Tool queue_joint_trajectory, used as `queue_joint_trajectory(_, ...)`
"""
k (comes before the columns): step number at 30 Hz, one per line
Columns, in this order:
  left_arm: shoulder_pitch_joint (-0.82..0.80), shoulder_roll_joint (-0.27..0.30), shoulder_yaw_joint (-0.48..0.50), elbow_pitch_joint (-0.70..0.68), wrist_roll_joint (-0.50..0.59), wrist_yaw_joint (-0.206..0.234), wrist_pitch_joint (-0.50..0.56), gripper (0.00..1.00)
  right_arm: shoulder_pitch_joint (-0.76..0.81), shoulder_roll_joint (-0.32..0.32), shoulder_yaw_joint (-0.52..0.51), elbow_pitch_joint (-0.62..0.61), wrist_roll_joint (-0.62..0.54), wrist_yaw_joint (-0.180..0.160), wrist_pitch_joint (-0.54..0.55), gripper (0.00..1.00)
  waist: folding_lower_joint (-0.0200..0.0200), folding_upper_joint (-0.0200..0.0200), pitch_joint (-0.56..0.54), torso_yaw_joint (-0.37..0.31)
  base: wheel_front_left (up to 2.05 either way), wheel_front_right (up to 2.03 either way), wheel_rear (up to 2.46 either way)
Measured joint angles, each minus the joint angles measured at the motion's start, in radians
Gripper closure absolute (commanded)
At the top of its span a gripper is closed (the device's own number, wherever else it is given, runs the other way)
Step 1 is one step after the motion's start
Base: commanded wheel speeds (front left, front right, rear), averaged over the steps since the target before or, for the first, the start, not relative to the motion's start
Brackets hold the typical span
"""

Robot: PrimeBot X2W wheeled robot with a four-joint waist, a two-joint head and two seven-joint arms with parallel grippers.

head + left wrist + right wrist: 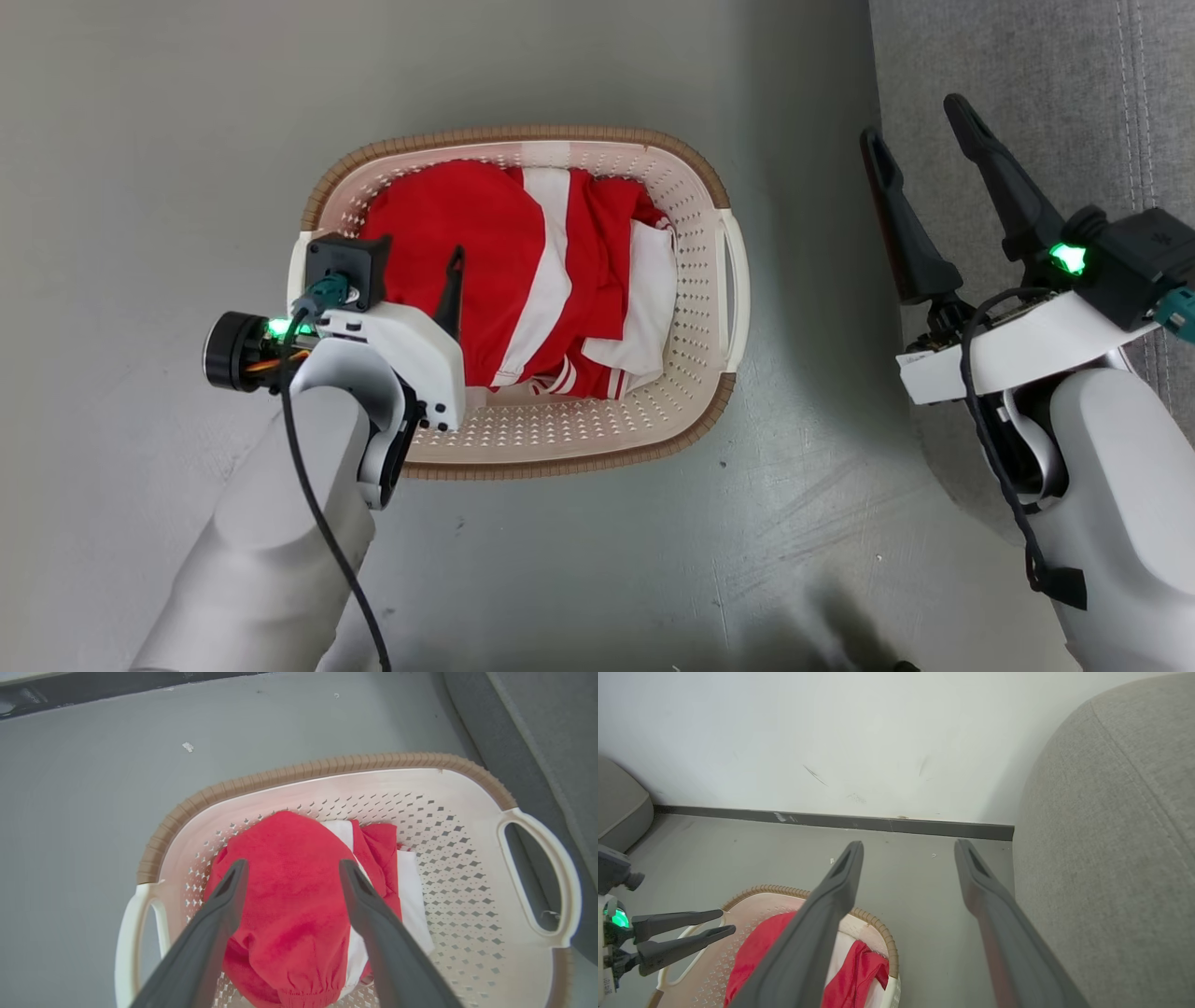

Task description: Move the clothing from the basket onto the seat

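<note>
Left wrist view: left gripper (293, 865), wide open and empty, hangs over the clothing (289, 933) in the basket (327, 763), seemingly to grasp it, while right gripper (915, 119), likewise open and empty, waits by the seat (1027, 75)

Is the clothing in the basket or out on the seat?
In the basket. The clothing lies bunched inside it; the left pincer stands open over it, gripping nothing; the seat in view carries none.

In the left wrist view the left gripper's (292, 868) fingers cover two strips of the clothing (289, 905), and the bottom edge cuts off the basket's (327, 788) near rim. In the head view the left arm (401, 355) hides the basket's left handle and the clothing's lower left corner; the sofa (1008, 84) runs off the upper right.
</note>
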Motion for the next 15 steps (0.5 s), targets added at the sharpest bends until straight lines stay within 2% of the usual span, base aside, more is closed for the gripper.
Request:
queue_joint_trajectory(4,-0.030,0.000,-0.018,0.017,0.022,0.026,0.018,0.00,-0.016,0.005,0.005,0.000,0.007,0.000,-0.006,0.00,-0.0001,0.0000,0.014,-0.007,0.00,0.00,0.00)
queue_joint_trajectory(15,-0.088,0.000,-0.062,0.079,0.077,0.043,0.071,0.00,-0.030,0.020,0.019,0.007,0.011,0.000,-0.006,0.00,0.0000,0.0000,0.040,-0.032,0.00,0.00,0.00)
